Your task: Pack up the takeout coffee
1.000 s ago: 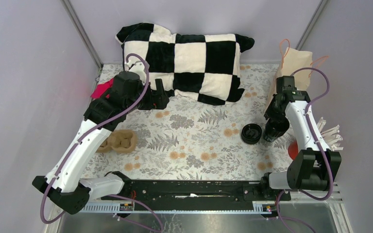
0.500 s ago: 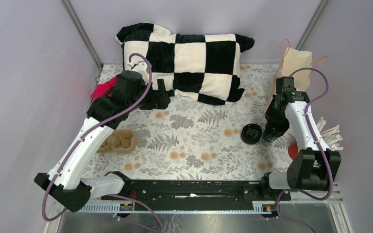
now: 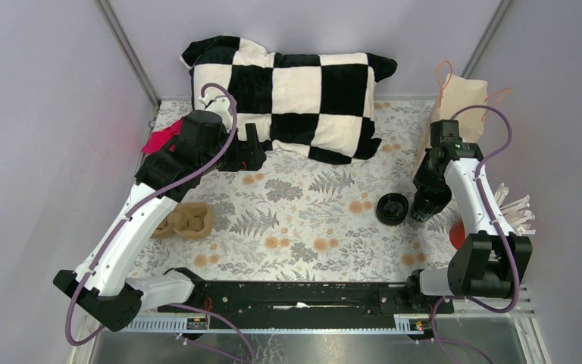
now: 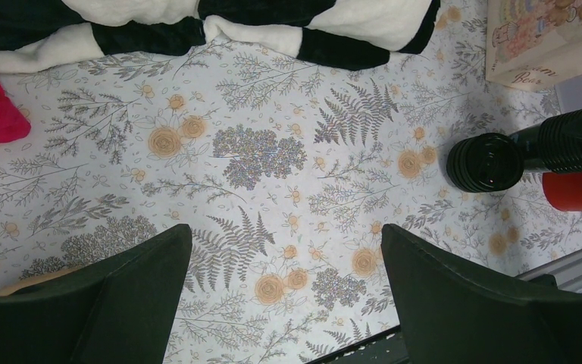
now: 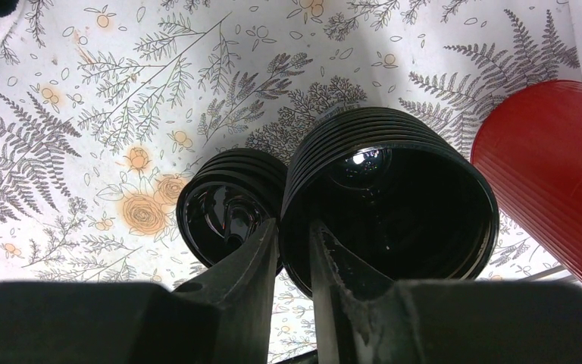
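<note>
A stack of black sip lids (image 3: pixel 392 208) stands on the floral cloth at the right; it also shows in the right wrist view (image 5: pixel 227 208) and the left wrist view (image 4: pixel 485 161). Right beside it is a black cup (image 5: pixel 390 208), open-topped with ribbed stacked rims. My right gripper (image 5: pixel 294 227) is slightly open at its near rim, one finger inside and one outside; in the top view this cup shows just below the gripper (image 3: pixel 427 206). My left gripper (image 3: pixel 250 150) hangs open and empty over the cloth near the pillow, its jaws wide apart in the left wrist view (image 4: pixel 284 231).
A brown pulp cup carrier (image 3: pixel 188 220) lies at the left. A red cup (image 5: pixel 553 174) with white straws (image 3: pixel 517 208) stands just right of the black cup. A paper bag (image 3: pixel 458 98) is at the back right, a checkered pillow (image 3: pixel 295 95) at the back, a pink cloth (image 3: pixel 155 140) at the left.
The left arm has shifted very slightly. The right arm and the black cup and lids have not moved.
</note>
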{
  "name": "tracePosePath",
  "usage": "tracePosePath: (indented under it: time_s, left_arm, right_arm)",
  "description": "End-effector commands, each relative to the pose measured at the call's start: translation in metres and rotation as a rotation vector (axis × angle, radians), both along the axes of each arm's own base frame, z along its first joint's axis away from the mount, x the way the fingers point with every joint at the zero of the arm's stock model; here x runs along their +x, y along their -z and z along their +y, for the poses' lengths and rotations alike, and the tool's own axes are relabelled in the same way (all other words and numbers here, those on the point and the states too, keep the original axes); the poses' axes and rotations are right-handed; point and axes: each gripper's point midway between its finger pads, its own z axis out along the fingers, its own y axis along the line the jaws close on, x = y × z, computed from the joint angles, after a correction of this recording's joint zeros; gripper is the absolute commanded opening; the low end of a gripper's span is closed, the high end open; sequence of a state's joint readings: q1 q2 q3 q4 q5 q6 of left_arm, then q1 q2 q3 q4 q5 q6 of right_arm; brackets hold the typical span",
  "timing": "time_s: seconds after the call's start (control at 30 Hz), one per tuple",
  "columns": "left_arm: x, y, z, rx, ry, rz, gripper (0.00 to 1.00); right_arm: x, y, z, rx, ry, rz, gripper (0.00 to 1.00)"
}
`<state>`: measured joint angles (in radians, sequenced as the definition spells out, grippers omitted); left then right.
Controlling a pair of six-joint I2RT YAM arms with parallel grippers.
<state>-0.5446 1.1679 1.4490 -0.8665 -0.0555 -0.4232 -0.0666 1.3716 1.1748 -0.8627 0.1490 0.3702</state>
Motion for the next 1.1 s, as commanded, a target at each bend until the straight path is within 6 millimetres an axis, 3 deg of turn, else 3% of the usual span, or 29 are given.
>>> tracePosePath:
  time_s: [0.0, 0.23, 0.63, 0.83, 1.07]
  left_arm:
    - [0.003, -0.012, -0.006, -0.034, 0.012, -0.032, 0.99]
    - [0.003, -0.011, -0.007, -0.034, 0.013, -0.031, 0.99]
    - [0.003, -0.010, -0.007, -0.035, 0.014, -0.027, 0.99]
    - [0.003, -0.009, -0.007, -0.034, 0.014, -0.025, 0.99]
    - [0.003, -0.009, -0.008, -0.034, 0.018, -0.023, 0.99]
  right_arm:
    - [0.006, -0.023, -0.007, -0.036, 0.002, -0.060, 0.30]
    - [0.007, -0.029, -0.008, -0.042, -0.001, -0.073, 0.31]
    - [0.009, -0.020, -0.007, -0.036, 0.002, -0.059, 0.11]
    - [0.007, -0.026, -0.009, -0.043, 0.008, -0.066, 0.00]
    - [-0.002, -0.045, -0.009, -0.049, 0.023, -0.080, 0.00]
